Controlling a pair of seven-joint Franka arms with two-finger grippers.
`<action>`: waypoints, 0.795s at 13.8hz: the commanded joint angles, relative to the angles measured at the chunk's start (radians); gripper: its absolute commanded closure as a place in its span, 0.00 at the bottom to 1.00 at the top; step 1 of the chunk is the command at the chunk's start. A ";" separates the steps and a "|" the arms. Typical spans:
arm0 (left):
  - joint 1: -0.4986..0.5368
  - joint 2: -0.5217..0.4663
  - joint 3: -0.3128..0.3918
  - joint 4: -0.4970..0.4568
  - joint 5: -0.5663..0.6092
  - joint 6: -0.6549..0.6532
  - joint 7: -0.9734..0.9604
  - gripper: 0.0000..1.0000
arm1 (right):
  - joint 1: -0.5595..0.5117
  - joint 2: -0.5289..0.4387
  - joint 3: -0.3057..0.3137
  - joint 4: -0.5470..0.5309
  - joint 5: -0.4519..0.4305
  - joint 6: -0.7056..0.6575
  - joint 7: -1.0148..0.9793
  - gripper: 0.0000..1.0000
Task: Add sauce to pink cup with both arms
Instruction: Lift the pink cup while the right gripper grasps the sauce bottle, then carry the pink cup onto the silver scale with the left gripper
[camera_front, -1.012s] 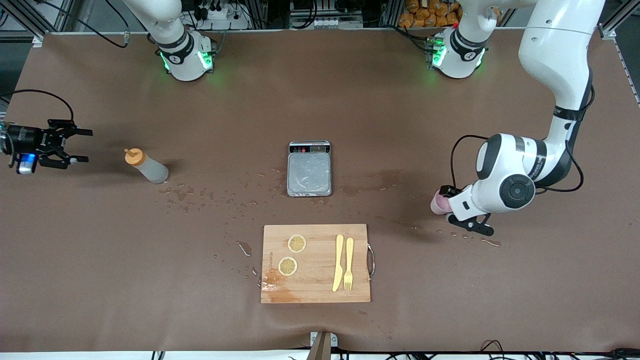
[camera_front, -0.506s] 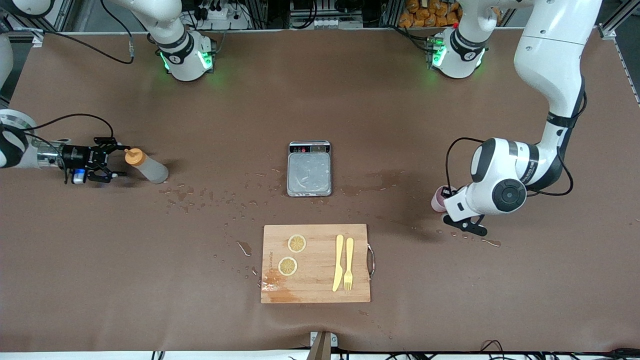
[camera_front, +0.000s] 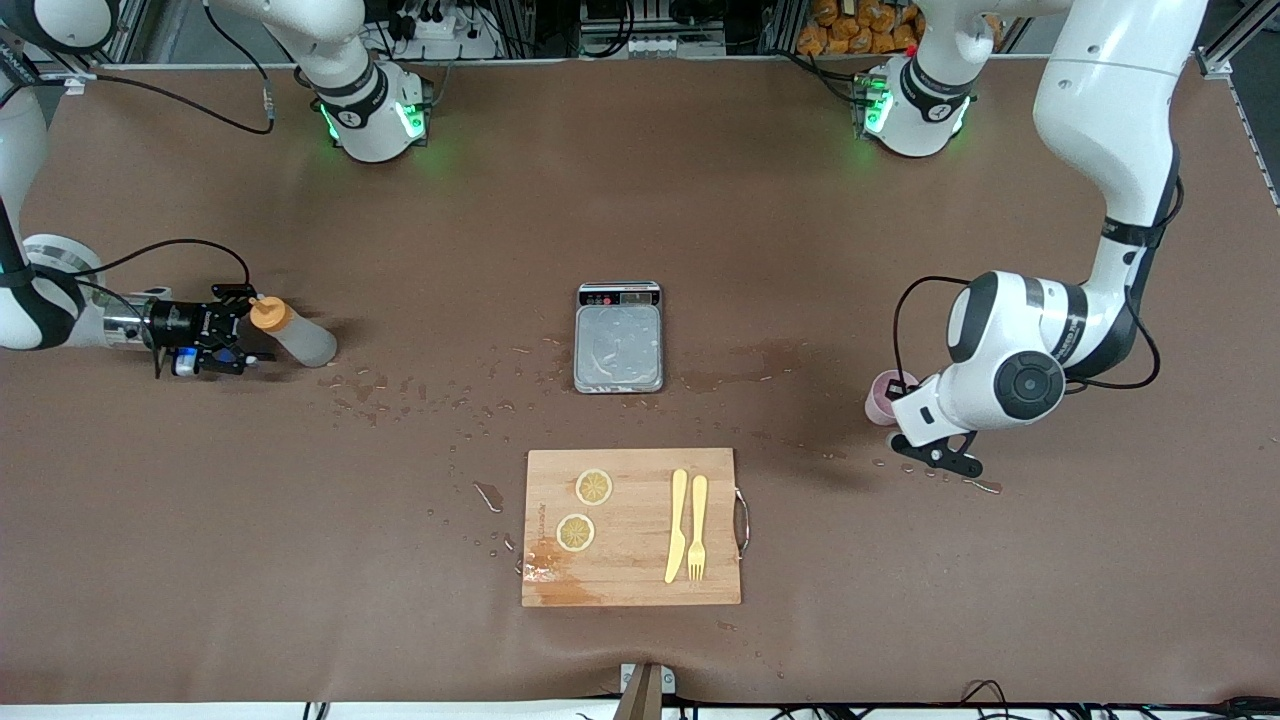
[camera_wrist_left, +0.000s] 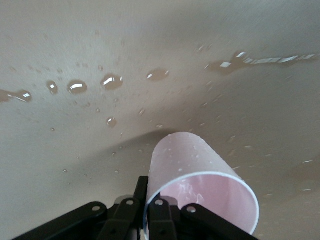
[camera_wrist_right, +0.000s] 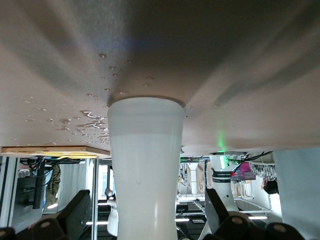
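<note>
One translucent greyish squeeze bottle with an orange cap (camera_front: 292, 333) stands between the open fingers of the right end effector (camera_front: 237, 329). The left end effector (camera_front: 912, 415) grips one pale-pink plastic cup (camera_front: 883, 397) on the table (camera_front: 400, 560). Two lemon slices (camera_front: 585, 508) lie on one wooden board (camera_front: 632, 527).

We see the small translucent greyish-white squeeze bottle with an orange nozzle cap (camera_front: 293, 333) (camera_wrist_right: 146, 165) standing on the brown table toward the right arm's end. The small round pale-pink plastic cup (camera_front: 885, 394) (camera_wrist_left: 200, 185) is toward the left arm's end. It is slightly tapered, wet with drops, and its open mouth shows a pink inside.
</note>
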 joint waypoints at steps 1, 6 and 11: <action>-0.001 -0.078 -0.082 -0.013 -0.009 -0.037 -0.124 1.00 | 0.029 -0.004 -0.004 -0.021 0.025 0.026 -0.001 0.00; -0.011 -0.070 -0.271 0.069 -0.009 -0.089 -0.414 1.00 | 0.069 -0.004 -0.004 -0.036 0.033 0.038 0.004 0.00; -0.189 0.051 -0.305 0.195 -0.003 -0.086 -0.658 1.00 | 0.071 -0.010 -0.004 -0.038 0.034 0.041 -0.001 0.46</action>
